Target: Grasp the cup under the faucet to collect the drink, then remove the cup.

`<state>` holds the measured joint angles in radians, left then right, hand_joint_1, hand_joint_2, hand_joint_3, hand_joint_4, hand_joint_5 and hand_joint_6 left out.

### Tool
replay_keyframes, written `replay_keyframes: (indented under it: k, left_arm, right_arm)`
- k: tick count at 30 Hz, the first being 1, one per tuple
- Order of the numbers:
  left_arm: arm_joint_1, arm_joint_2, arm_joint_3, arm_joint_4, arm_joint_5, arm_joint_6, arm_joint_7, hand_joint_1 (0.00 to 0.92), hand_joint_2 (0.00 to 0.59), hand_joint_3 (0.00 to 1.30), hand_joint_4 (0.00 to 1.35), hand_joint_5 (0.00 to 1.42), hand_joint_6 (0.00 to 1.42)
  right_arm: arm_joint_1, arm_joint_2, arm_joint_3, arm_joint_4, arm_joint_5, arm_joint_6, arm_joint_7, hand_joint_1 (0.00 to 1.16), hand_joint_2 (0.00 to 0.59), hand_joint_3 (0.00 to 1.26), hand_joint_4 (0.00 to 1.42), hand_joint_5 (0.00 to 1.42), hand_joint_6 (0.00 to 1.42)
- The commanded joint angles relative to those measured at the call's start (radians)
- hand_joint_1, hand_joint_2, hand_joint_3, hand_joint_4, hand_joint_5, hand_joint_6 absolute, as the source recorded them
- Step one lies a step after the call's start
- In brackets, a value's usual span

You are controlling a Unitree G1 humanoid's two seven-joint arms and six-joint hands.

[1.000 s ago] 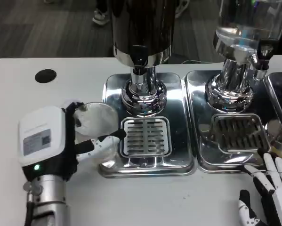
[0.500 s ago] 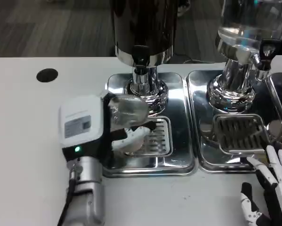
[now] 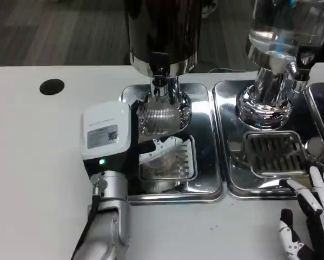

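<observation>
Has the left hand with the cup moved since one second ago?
Yes. The left hand, holding the cup, moved rightward from the bare table onto the drip tray, bringing the cup under the faucet.

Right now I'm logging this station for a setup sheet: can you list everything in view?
Cup: one, clear, held under the left faucet.
Faucets: two, black and chrome, one on each dispenser.
Drink dispensers: two, chrome bases, back of table.
Drip trays: two, chrome, with slotted grates.
Table: one, white, with a black hole.
Left hand: white back, holds the cup.
Right hand: white and black, at the right tray's front edge.
</observation>
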<state>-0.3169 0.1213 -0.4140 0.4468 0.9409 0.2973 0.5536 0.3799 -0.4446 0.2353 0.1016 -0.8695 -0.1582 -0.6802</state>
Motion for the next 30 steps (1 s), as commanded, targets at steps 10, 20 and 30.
replay_keyframes:
  k: [10, 20, 30]
  left_arm:
    - [0.031, 0.042, 0.0, -0.017, -0.035, -0.061, 0.045, 0.0, 0.046, 0.39, 0.33, 0.6, 0.67]
    - [0.091, 0.055, 0.023, -0.146, -0.061, -0.155, 0.124, 0.0, 0.033, 0.2, 0.12, 0.34, 0.32]
    - [0.148, 0.099, 0.045, -0.353, -0.078, -0.251, 0.088, 0.0, 0.044, 0.2, 0.12, 0.28, 0.25]
  right_arm:
    - [-0.02, 0.003, 0.0, 0.013, 0.011, -0.023, 0.009, 0.19, 0.52, 0.28, 0.0, 0.0, 0.0]
    - [-0.012, 0.001, -0.005, 0.012, 0.008, -0.024, 0.003, 0.18, 0.516, 0.28, 0.0, 0.0, 0.0]
    - [-0.003, -0.009, 0.007, -0.066, -0.09, 0.015, 0.006, 0.17, 0.52, 0.23, 0.0, 0.0, 0.0]
